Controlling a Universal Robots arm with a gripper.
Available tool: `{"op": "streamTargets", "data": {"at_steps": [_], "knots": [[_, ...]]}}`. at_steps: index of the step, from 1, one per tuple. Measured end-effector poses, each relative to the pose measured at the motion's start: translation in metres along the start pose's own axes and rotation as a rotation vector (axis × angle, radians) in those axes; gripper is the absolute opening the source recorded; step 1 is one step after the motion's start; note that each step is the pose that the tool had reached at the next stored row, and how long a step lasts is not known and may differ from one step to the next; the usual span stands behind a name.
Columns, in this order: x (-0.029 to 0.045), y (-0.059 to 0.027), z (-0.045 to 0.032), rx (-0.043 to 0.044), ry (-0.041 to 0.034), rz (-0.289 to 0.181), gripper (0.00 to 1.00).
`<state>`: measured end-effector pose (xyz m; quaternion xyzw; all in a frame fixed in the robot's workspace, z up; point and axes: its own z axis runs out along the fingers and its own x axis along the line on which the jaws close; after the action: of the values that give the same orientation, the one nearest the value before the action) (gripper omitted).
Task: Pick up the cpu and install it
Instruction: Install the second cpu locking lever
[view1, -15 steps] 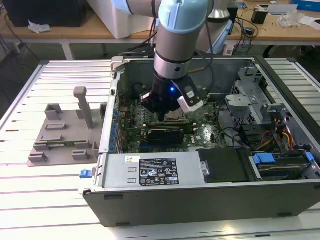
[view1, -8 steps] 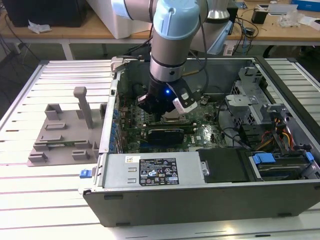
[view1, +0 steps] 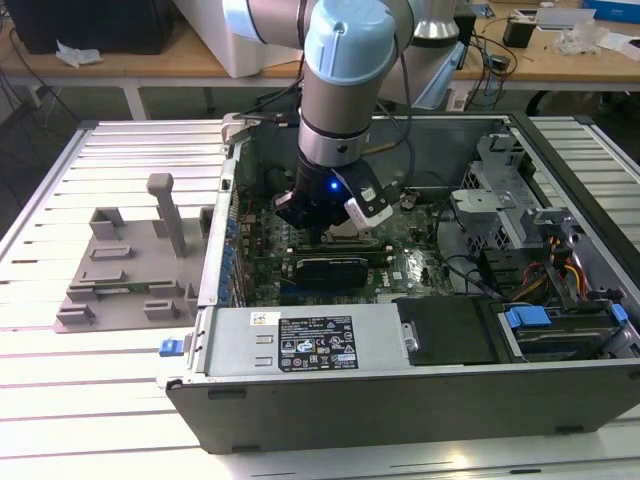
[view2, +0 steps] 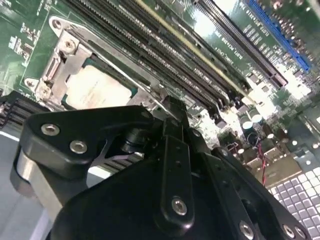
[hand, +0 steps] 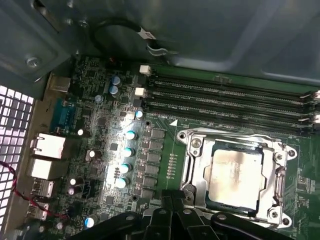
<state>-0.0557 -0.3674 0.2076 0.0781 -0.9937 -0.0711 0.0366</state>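
The cpu (hand: 235, 172) is a silvery square chip lying flat in the motherboard socket, with a metal socket frame (hand: 192, 165) around it. It also appears in the second wrist view as the cpu (view2: 95, 90) beyond the black finger linkages. My gripper (hand: 172, 204) hangs just above the board at the socket's edge, its black fingers together and holding nothing. It does not touch the chip. In the exterior view the gripper (view1: 335, 238) is down inside the open computer case (view1: 400, 400), over the middle of the green board.
Long black memory slots (hand: 225, 100) run beside the socket. A row of capacitors (hand: 127, 150) and rear ports (hand: 47, 147) lie on its other side. A grey plastic tray (view1: 130, 270) sits outside the case at the exterior view's left. Drive bays and cables (view1: 540, 260) fill the right.
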Motion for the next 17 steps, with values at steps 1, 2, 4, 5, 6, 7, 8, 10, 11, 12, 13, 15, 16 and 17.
{"op": "streamTargets", "data": {"at_steps": [1, 2, 4, 5, 6, 7, 8, 10, 11, 12, 13, 15, 16, 17], "knots": [[0.0003, 0.0008, -0.0051, 0.0004, -0.0021, 0.000, 0.11], [0.0006, 0.0014, -0.0095, 0.0003, -0.0028, 0.000, 0.11], [0.0016, 0.0039, -0.0260, 0.0004, -0.0031, 0.000, 0.11], [0.0020, 0.0048, -0.0324, 0.0004, -0.0032, 0.000, 0.11], [0.0023, 0.0054, -0.0364, 0.0004, -0.0032, 0.000, 0.11], [0.0026, 0.0062, -0.0415, 0.0004, -0.0032, 0.000, 0.11], [0.0028, 0.0068, -0.0458, 0.0005, -0.0030, 0.000, 0.11], [-0.0017, 0.0066, -0.0484, -0.0033, 0.0020, 0.000, 0.11], [-0.0032, 0.0063, -0.0486, -0.0037, 0.0055, 0.001, 0.11], [-0.0032, 0.0063, -0.0486, -0.0037, 0.0057, 0.001, 0.11], [-0.0032, 0.0063, -0.0486, -0.0037, 0.0057, 0.001, 0.11], [-0.0056, 0.0060, -0.0488, -0.0009, 0.0064, 0.001, 0.11], [-0.0096, 0.0054, -0.0491, 0.0001, 0.0067, 0.001, 0.11], [-0.0141, 0.0047, -0.0495, 0.0006, 0.0077, 0.001, 0.11]]}}
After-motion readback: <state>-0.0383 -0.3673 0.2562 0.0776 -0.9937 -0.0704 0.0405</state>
